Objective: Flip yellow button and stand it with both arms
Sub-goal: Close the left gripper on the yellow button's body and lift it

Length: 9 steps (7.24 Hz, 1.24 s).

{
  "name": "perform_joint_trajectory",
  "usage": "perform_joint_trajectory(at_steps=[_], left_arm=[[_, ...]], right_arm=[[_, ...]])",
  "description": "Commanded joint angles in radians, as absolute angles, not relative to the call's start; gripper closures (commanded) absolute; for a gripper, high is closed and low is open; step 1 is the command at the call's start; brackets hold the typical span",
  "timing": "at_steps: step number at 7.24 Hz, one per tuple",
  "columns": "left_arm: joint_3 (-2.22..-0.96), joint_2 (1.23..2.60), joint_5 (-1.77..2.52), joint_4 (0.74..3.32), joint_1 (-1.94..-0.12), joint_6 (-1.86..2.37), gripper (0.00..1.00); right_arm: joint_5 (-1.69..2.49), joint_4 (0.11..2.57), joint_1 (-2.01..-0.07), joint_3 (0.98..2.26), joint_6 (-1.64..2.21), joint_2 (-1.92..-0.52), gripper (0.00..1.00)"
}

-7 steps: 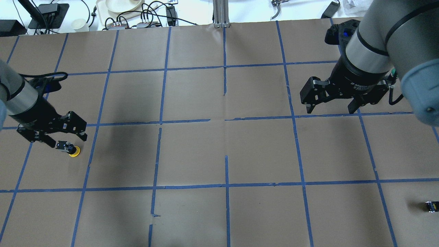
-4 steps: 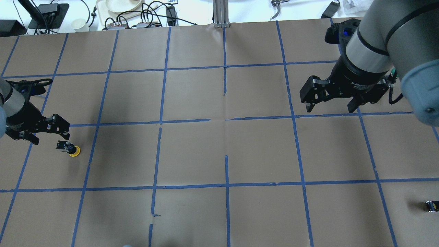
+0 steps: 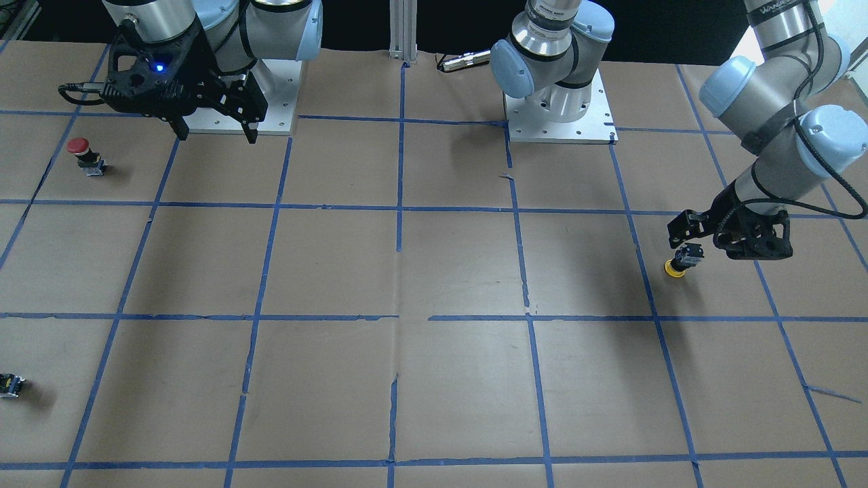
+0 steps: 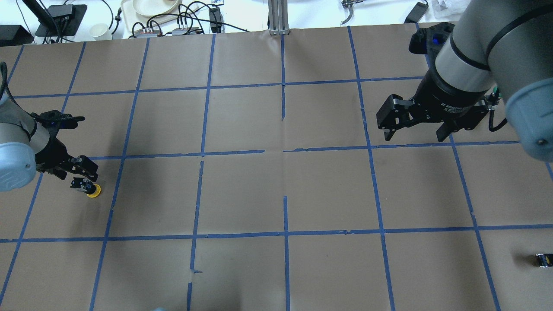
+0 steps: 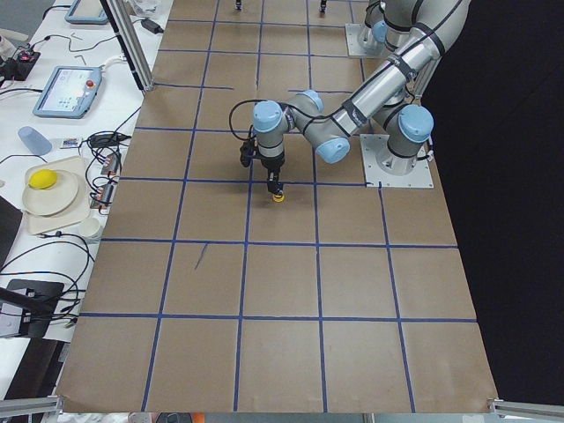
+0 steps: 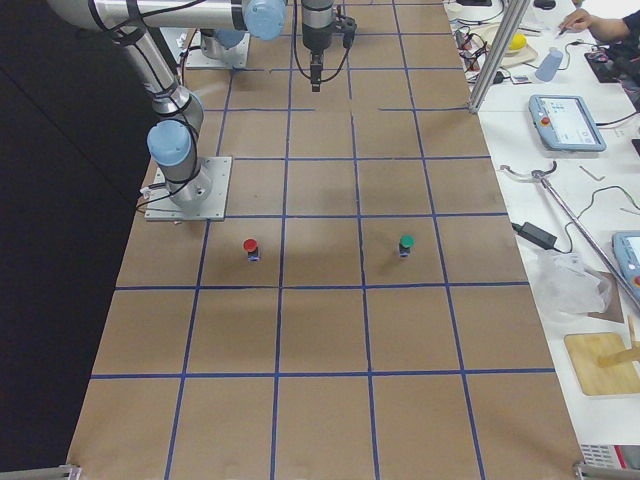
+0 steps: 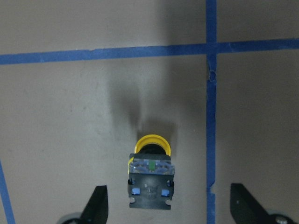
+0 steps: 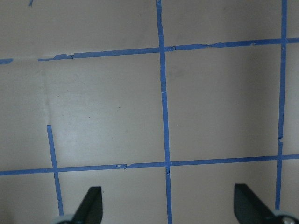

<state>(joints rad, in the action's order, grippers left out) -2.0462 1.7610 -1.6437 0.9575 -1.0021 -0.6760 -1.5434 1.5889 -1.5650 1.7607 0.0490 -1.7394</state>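
The yellow button rests on the brown paper at the table's left side with its yellow cap on the paper and its black-and-grey body up. It also shows in the front view and the left side view. My left gripper is open and hovers just above it. In the left wrist view the button sits between the two spread fingertips, untouched. My right gripper is open and empty, far off at the back right, over bare paper.
A red-capped button stands near the right arm's base. A green-capped one stands well apart from it. A small black block with a yellow mark lies at the front right. Cables and dishes lie beyond the table's far edge.
My left gripper came down toward the button and turned a little. The button has not moved. The right arm barely shifted.
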Motion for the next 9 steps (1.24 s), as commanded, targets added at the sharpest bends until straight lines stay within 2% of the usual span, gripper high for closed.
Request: perform_joint_trajectory(at_steps=[1, 2, 3, 4, 5, 7, 9], left_arm=[[-2.066, 1.773, -1.651, 0.942, -1.003, -0.692, 0.05], [-2.066, 1.764, -1.655, 0.948, -0.997, -0.695, 0.16], [-2.068, 1.763, -1.651, 0.956, -0.964, -0.698, 0.32], [-2.068, 1.761, -1.646, 0.956, -0.947, -0.699, 0.64], [-2.068, 1.759, -1.643, 0.96, -0.946, -0.695, 0.78], [-2.053, 1.749, -1.547, 1.035, -0.946, -0.689, 0.8], [-2.011, 1.589, -1.359, 1.347, -0.946, -0.687, 0.8]], right_arm=[[-1.545, 1.589, -1.566, 1.776, 0.046, -1.741, 0.0], [-1.545, 1.589, -1.565, 1.785, 0.048, -1.75, 0.0], [-1.543, 1.592, -1.566, 1.786, 0.049, -1.75, 0.0], [-1.543, 1.594, -1.565, 1.786, 0.046, -1.75, 0.0], [-1.543, 1.598, -1.565, 1.789, 0.049, -1.75, 0.0], [-1.54, 1.623, -1.566, 1.79, 0.049, -1.753, 0.0], [-1.542, 1.624, -1.566, 1.79, 0.048, -1.75, 0.0]])
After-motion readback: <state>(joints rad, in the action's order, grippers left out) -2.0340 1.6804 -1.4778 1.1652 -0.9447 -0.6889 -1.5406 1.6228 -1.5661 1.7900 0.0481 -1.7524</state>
